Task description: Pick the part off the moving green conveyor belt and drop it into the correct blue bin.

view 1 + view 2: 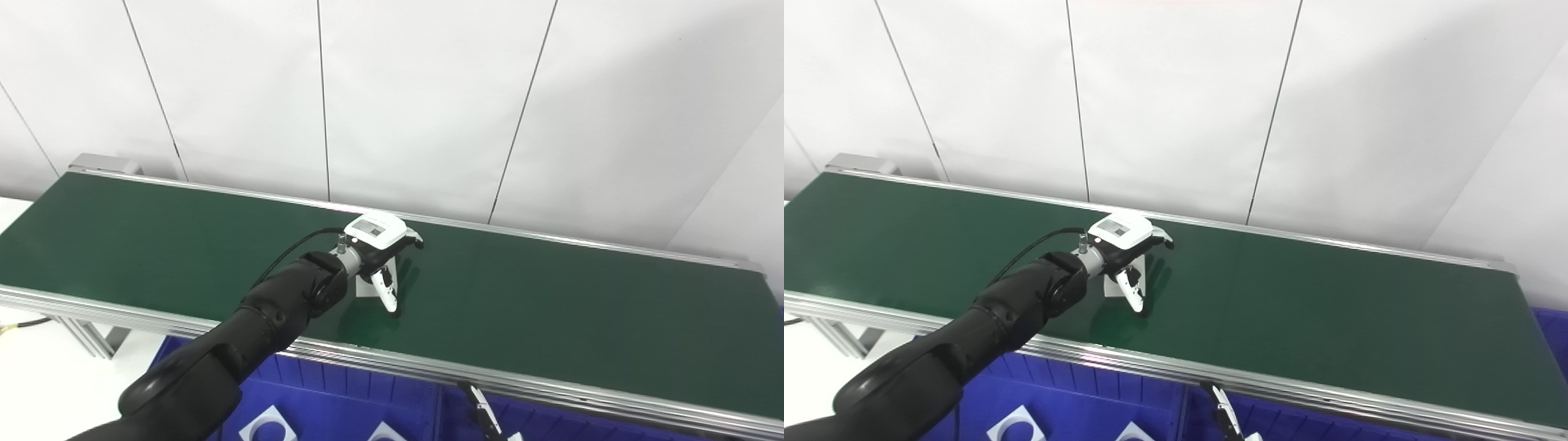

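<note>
Now reaching out over the green conveyor belt (551, 306) with the left hand (380, 248), white back plate turned upward. Spread open over a pale flat part (367, 288) on the belt: thumb (387, 293) stretching down on the near side with its tip pressing at the belt, remaining fingers (415, 240) bending over the far side. Showing only as a pale wedge beneath the palm and just behind the thumb, between thumb and fingers, its lower edge seeming to rest on the belt. Standing open over the part, thumb and fingers spread wide, not yet closed on it, most of the piece being hidden by the hand.

Poking up at the bottom edge, just below the belt's near rail, only the fingertips of the right hand (484, 416); cannot tell how far spread.

Lying below the near rail, a blue bin (343, 392) with ribbed walls, holding white square parts with round holes (267, 427).
</note>
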Available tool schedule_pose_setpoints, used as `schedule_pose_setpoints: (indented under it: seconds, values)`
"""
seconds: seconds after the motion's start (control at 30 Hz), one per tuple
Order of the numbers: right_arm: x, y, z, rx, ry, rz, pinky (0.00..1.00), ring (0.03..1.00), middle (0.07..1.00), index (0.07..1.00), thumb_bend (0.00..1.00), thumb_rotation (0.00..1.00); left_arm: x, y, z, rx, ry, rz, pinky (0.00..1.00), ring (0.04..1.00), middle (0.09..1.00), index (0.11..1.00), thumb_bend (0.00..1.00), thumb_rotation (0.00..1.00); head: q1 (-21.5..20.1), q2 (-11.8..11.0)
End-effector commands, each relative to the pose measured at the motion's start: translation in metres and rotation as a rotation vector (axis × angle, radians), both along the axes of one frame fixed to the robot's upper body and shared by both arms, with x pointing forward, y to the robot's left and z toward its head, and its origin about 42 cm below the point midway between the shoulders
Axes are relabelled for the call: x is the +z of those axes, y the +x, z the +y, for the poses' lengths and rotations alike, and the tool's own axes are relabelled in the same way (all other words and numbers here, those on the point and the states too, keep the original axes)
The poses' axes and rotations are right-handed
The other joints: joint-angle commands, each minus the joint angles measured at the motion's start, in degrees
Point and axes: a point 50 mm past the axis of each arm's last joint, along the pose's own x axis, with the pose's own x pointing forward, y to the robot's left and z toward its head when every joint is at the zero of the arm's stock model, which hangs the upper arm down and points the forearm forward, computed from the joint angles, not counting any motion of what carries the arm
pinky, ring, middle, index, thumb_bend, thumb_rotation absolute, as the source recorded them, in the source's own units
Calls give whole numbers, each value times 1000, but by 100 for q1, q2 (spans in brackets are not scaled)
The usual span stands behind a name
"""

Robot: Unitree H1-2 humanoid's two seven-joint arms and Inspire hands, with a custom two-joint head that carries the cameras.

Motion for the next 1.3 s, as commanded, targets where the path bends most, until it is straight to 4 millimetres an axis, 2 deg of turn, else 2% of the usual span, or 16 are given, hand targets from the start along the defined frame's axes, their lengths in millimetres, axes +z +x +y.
schedule_pose_setpoints:
  seconds: [0.0,0.17,0.37,0.47,0.5,0.6,0.63,0.67,0.7,0.73,0.8,0.87,0.97,1.0,1.1,1.27]
  values:
    - [19,15,14,28,49,-103,843,923,947,900,887,985,35,21,-2,-5,-21,-97,824,873,878,819,1000,328,-14,20]
    - [21,12,15,30,47,-120,828,913,942,905,882,986,25,19,0,24,-24,-95,823,873,879,826,1000,305,-74,67]
    - [23,10,18,31,52,-129,822,910,939,902,886,970,10,12,-2,45,-42,-127,795,848,861,805,986,216,-113,87]
    - [23,10,19,39,48,-133,809,908,938,904,903,978,9,12,-3,43,-63,-128,698,724,752,735,951,104,-128,103]
    - [24,10,19,42,51,-131,809,908,939,904,904,978,9,13,-5,46,-57,-122,693,717,747,731,949,99,-128,103]
    - [25,10,19,48,53,-135,810,908,938,904,904,977,10,14,-8,39,-56,-123,501,564,641,630,875,20,-128,103]
    - [25,9,19,49,52,-136,810,908,938,904,900,976,10,14,-9,43,-65,-113,432,511,586,561,703,35,-128,103]
    - [25,9,19,51,51,-137,809,907,937,906,895,977,11,15,-11,48,-71,-101,281,355,474,522,580,11,-128,103]
    - [25,9,19,52,51,-137,811,908,938,907,891,978,11,15,-11,52,-74,-91,228,296,473,502,554,5,-128,103]
    - [25,9,19,53,49,-136,811,909,939,908,889,980,12,16,-13,53,-72,-84,194,259,431,498,530,1,-131,124]
    - [25,10,19,54,47,-136,809,910,939,908,889,980,14,17,-15,52,-67,-76,185,249,405,500,522,0,-114,115]
    - [25,11,19,54,49,-135,804,907,938,905,901,988,16,17,-17,51,-64,-72,174,243,458,487,525,0,-111,122]
    - [25,12,20,57,54,-131,822,916,944,908,901,977,20,19,-18,48,-62,-79,187,260,397,499,518,0,-112,120]
    - [25,12,20,57,54,-130,820,915,944,910,909,977,22,19,-18,43,-64,-85,175,244,433,492,522,0,-109,126]
    - [25,12,20,59,54,-132,816,915,944,912,910,978,28,20,-19,35,-75,-89,159,224,466,486,525,0,-97,136]
    - [26,13,21,65,60,-128,841,927,952,913,892,977,36,21,-21,9,-81,-102,163,232,472,485,526,0,-95,156]
